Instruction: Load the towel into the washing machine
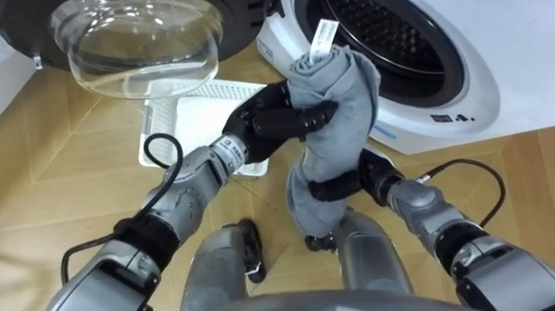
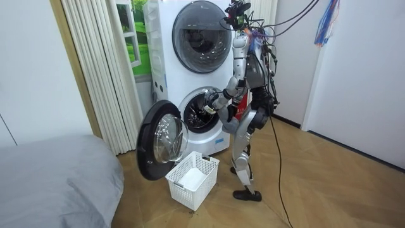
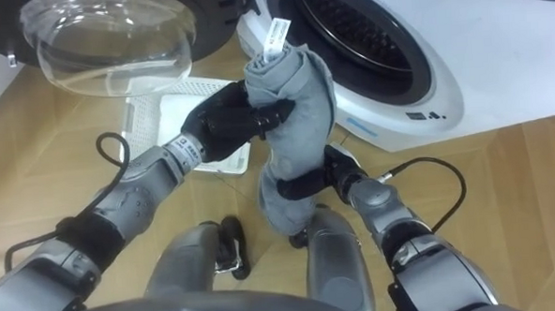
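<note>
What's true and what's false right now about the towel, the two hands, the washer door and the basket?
1. The left hand and the right hand both grip the grey towel. True.
2. The washing machine's door stands open. True.
3. The towel is already inside the washing machine. False: it is held outside, before the opening.
4. The white basket hangs from the right hand. False: it stands on the floor by the door.

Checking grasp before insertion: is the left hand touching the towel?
Touching. The left eye view shows the left hand with fingers curled round the upper part of the towel, with no gap. The right hand clamps it lower down.
</note>
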Available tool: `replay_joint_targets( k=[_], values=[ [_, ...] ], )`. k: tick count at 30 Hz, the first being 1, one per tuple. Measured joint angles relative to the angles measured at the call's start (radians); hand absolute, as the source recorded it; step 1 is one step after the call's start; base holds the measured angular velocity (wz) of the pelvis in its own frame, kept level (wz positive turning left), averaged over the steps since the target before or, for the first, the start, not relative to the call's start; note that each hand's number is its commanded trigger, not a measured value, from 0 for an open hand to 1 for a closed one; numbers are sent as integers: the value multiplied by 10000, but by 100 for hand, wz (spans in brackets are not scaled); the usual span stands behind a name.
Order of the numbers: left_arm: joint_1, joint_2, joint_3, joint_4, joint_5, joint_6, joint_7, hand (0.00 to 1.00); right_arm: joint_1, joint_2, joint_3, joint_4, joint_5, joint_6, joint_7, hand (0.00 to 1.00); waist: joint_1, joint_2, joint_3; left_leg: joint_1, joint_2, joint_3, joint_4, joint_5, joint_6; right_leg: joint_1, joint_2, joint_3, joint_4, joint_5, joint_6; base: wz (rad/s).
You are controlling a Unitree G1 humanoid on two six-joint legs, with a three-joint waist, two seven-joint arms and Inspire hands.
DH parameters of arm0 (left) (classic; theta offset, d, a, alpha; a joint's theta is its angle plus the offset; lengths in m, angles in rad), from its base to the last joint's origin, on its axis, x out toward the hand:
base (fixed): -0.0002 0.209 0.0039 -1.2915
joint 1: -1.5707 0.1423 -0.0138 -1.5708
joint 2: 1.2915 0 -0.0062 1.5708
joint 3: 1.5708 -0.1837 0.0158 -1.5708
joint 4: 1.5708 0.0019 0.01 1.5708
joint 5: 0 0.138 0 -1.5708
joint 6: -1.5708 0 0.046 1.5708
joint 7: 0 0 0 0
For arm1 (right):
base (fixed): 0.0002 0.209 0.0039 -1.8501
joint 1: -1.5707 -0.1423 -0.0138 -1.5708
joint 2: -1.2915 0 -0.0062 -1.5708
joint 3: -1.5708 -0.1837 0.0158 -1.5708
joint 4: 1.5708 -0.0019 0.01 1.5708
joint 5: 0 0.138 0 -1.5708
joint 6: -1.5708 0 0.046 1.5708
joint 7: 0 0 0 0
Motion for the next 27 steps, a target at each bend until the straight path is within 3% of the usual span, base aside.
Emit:
replay_joint_targets(
  k=[9,13,17,21,27],
  values=[
    [166,-10,9,3,2,-34,-199,0,223,-209,-13,12,75,218,8,100,249,23,-4,60,-1,20,-128,24,-36,5,32,26,-29,8,-13,0],
    [277,177,160,27,91,-48,-154,0,239,-245,-23,65,147,397,-26,100,449,109,-1,111,-11,66,-212,40,-50,0,25,39,-31,8,-14,-2],
    [388,61,763,747,993,-212,732,0,200,-328,-163,198,542,483,-199,100,682,122,-8,220,-190,45,-665,304,-57,-3,-141,-60,-133,15,-30,9],
    [754,74,1610,1884,2284,-205,2127,0,193,-377,-607,505,1295,1006,-372,100,1090,122,-8,253,-221,56,-835,387,-116,-5,-135,-102,-191,3,-86,4],
    [1060,-61,2006,2213,3085,-38,3308,0,-443,-510,-1187,1363,2466,1446,-429,100,1356,82,16,140,-444,-99,-1047,650,-70,-116,-403,-306,-138,-37,-85,17]
  ],
)
